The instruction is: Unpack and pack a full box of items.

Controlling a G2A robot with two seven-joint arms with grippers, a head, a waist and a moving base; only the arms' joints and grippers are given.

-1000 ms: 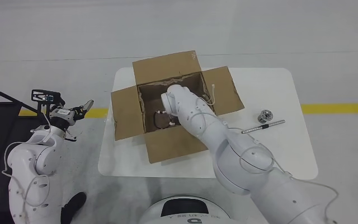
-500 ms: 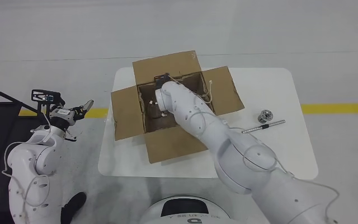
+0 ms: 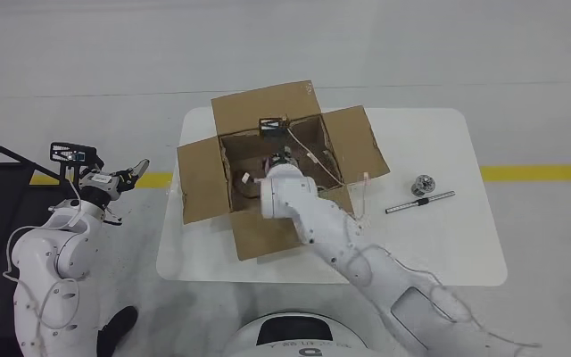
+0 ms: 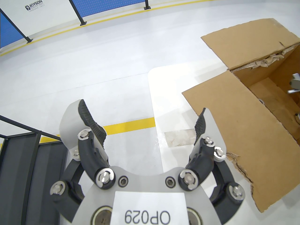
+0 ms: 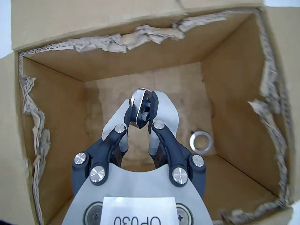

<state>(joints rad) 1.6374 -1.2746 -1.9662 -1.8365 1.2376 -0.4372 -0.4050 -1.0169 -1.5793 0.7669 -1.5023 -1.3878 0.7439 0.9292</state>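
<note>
Right wrist view: the right tool (image 5: 141, 103) is down inside the box (image 5: 117, 12), its fingers pinched almost fully together on a small metal block (image 5: 138, 111) with two pins, held over the box floor. A metal ring (image 5: 201, 142) lies flat on that floor near a corner, just beside the tool.

From the top view, a big change in one second. The right arm had its wrist buried low in the middle of the box, and now the wrist has come up and sits by the box's near wall, with the forearm crossing the near flap.

The left tool (image 4: 142, 106) has not budged. It is spread wide with nothing in it, well out past the box's left flap and off the tabletop (image 3: 428, 250).

Right of the box, a slim rod (image 3: 419, 203) and a small round metal part (image 3: 423, 186) lie where they lay before, close together.
</note>
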